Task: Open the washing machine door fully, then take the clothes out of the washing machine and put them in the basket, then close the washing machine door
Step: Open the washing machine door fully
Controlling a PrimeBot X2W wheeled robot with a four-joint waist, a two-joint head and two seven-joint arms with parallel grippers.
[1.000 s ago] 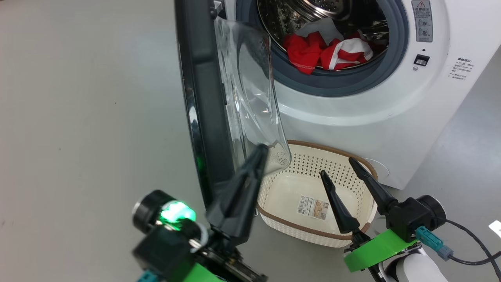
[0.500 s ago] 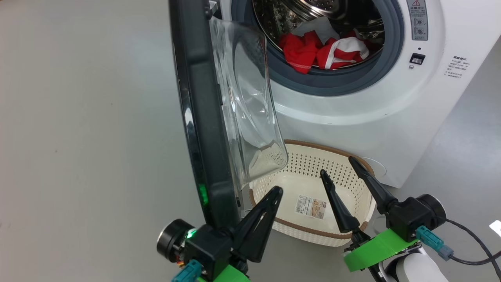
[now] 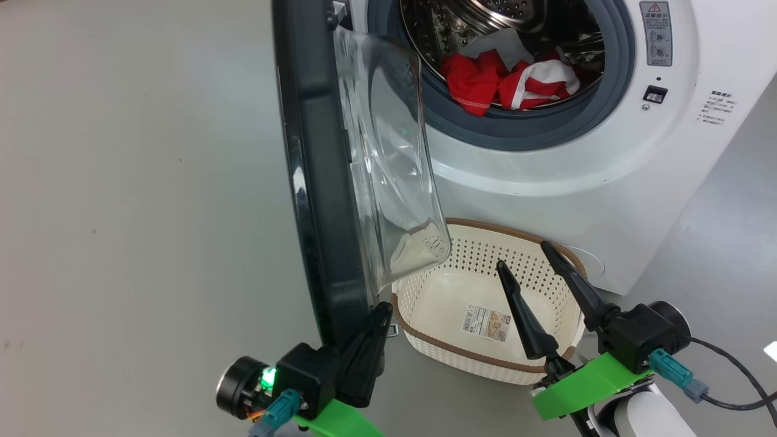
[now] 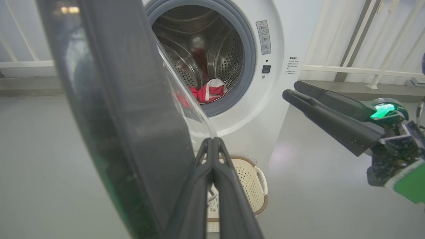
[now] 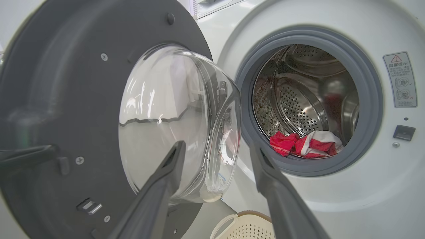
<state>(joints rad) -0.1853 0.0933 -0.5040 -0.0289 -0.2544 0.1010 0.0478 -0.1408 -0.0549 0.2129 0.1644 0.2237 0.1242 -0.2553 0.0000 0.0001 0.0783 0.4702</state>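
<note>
Head view, field notes, big to small.

Washing machine [image 3: 546, 182]: white front-loader at upper right, drum mouth wide open to view.

Washing machine door [image 3: 315, 182]: swung out on its left-hand hinge and seen nearly edge-on, roughly square to the machine's front, glass bowl facing the opening. Judged open enough to reach through; whether it sits at its hinge limit cannot be told.

Basket [image 3: 485, 252]: on the floor just before the machine, partly under the door's glass bowl. Nothing in it but its paper label.

Clothes [image 3: 485, 79]: red-and-white bundle lying low in the drum, near the front lip. None removed.

Left gripper [image 3: 382, 312]: jaws clenched together on nothing, tips right at the door's bottom edge on the bowl side. Contact with the rim cannot be confirmed.

Right gripper [image 3: 522, 255]: jaws released and spread wide, empty, poised above the basket; right wrist view shows them aimed toward the drum.

Progress, as judged: door stage still under way. Left to do after that: all the unloading into the basket, then shutting the door.
</note>
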